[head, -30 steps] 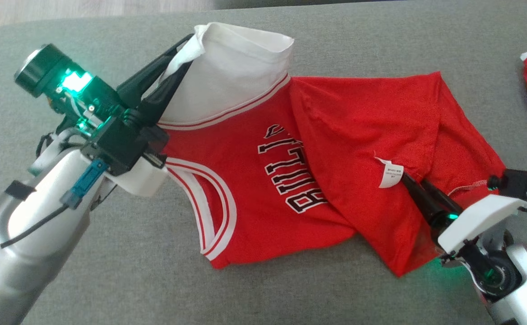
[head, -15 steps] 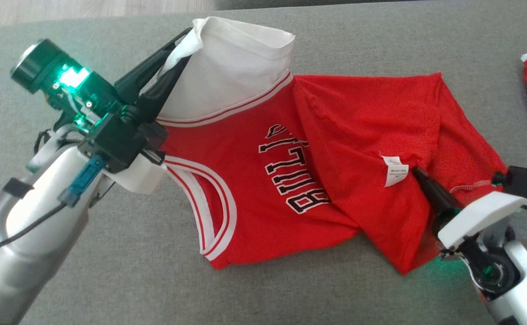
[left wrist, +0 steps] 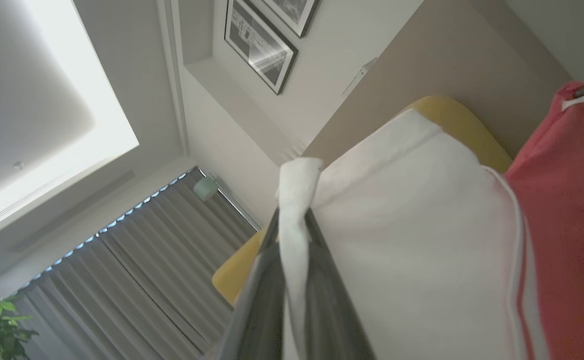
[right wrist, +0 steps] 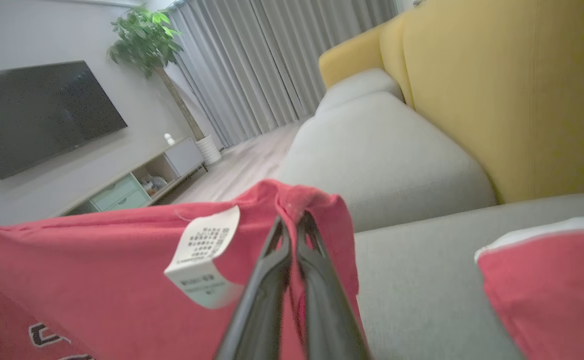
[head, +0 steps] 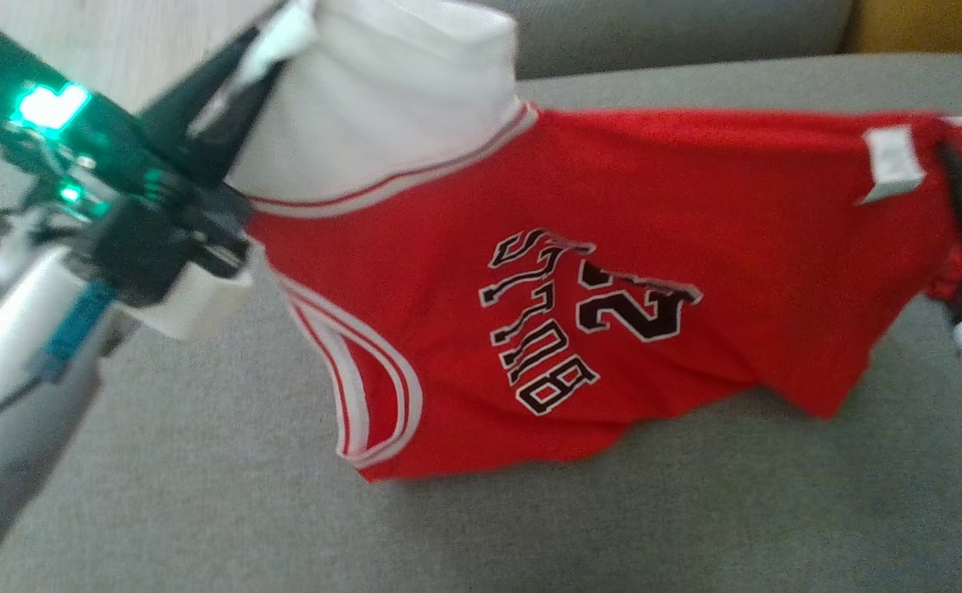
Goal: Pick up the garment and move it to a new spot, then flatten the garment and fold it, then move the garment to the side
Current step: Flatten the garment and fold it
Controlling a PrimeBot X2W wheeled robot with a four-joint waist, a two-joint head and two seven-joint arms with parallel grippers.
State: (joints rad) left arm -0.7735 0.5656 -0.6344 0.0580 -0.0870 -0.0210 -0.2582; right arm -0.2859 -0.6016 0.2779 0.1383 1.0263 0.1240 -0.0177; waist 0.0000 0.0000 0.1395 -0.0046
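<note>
My left pincer [left wrist: 292, 222] is pressed together on a bunched corner of the white sleeve [head: 399, 107], the cloth squeezed into a narrow ridge in its grip. My right pincer [right wrist: 292, 222] is clamped just as tight on a small fold at the edge of the red Bulls jersey [head: 613, 206], just beside the white care label [right wrist: 204, 265]. Between the two grips the jersey hangs lifted and stretched, print facing me, its top edge nearly taut. Its lower hem sags toward the grey sofa cushion [head: 613, 535], though blur keeps me from telling whether it touches.

I judge this to be the carry to a new spot. Both holds are thin pinches near the very edge, so pulling my arms further apart could drag the fabric out of one pincer and drop that side in a heap. If I travel low, the hanging hem may catch on the cushion and fold under. To my right another red garment [right wrist: 547, 285] lies on the seat; setting down too near it could tangle the two.
</note>
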